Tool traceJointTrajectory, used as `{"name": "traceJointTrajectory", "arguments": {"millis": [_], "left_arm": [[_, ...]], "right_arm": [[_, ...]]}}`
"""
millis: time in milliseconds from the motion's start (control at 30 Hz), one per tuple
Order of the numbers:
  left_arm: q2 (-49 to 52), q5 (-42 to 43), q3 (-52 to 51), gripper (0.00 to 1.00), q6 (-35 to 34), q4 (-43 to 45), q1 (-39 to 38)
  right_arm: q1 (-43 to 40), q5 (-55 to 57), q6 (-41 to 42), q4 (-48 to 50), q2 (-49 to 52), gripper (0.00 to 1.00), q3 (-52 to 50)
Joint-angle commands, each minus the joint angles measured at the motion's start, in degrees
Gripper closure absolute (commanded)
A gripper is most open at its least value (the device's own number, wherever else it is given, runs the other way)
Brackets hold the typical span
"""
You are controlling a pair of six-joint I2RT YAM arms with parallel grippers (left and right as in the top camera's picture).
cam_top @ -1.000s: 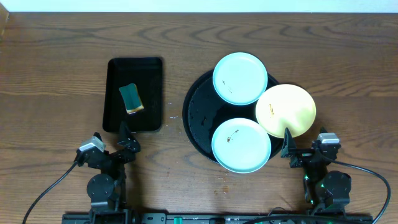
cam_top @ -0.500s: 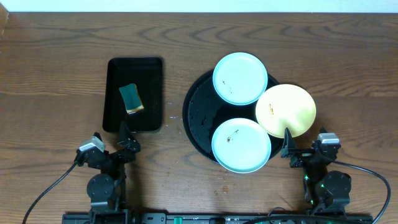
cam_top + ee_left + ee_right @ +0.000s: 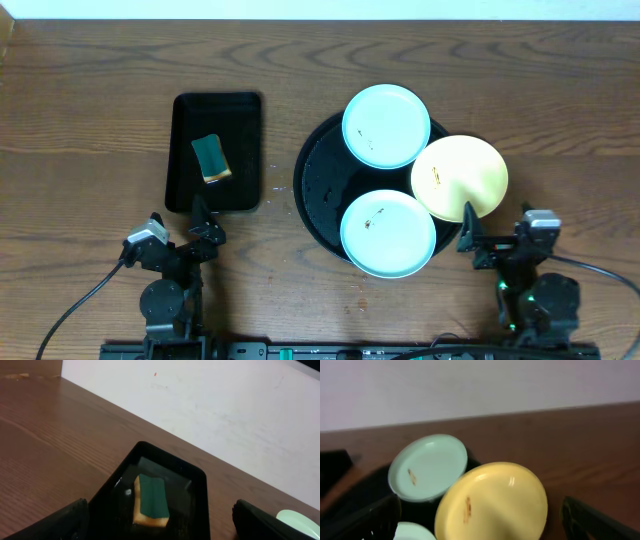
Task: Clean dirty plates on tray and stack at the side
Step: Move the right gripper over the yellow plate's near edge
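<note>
Three specked plates, far mint plate, near mint plate and yellow plate, on round black tray, unstacked; sponge in rectangular tray, likely staged for left gripper; right gripper near yellow plate; both spread wide, empty.

Logged on brown wood-grain tabletop: small rectangular black tray, long side running away from near edge. Holds one sponge, green face up over tan layer, flat, slightly askew, around mid-tray. Shows glossy inner floor in left wrist view. Ends at pale wall along far tabletop edge.
</note>
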Motion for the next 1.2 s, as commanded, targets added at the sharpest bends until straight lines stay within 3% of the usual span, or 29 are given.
{"name": "traceJointTrajectory", "arguments": {"millis": [0,167,400,533,667,800,1000,1167], "left_arm": [[-0.3,-0.5,-0.9,0.09,-0.5,-2.6,-0.1],[-0.3,-0.5,-0.9,0.09,-0.5,-2.6,-0.1],[-0.3,-0.5,-0.9,0.09,-0.5,-2.6,-0.1],[-0.3,-0.5,-0.9,0.09,-0.5,-2.6,-0.1],[-0.3,-0.5,-0.9,0.09,-0.5,-2.6,-0.1],[-0.3,-0.5,-0.9,0.09,-0.5,-2.6,-0.1],[-0.3,-0.5,-0.9,0.09,-0.5,-2.6,-0.1],[-0.3,-0.5,-0.9,0.09,-0.5,-2.6,-0.1]], "right_arm": [[-0.5,-0.2,0.3,-3.4,4.0,0.01,9.4],[-0.5,-1.9,-0.8,-14.7,15.4,0.01,25.4],[-0.5,-3.9,-5.6,-38.5,37.0,0.01,51.3],[-0.5,-9.0,-5.6,-45.6,45.6,0.01,62.3],[-0.5,-17.2,-5.7,-46.6,48.6,0.01,65.6],[-0.5,-20.5,-5.6,-47.3,49.3,0.27,65.4],[-0.5,-20.3,-3.7,-50.9,50.7,0.27,65.4],[-0.5,-20.3,-3.7,-52.6,51.7,0.33,65.4]]}}
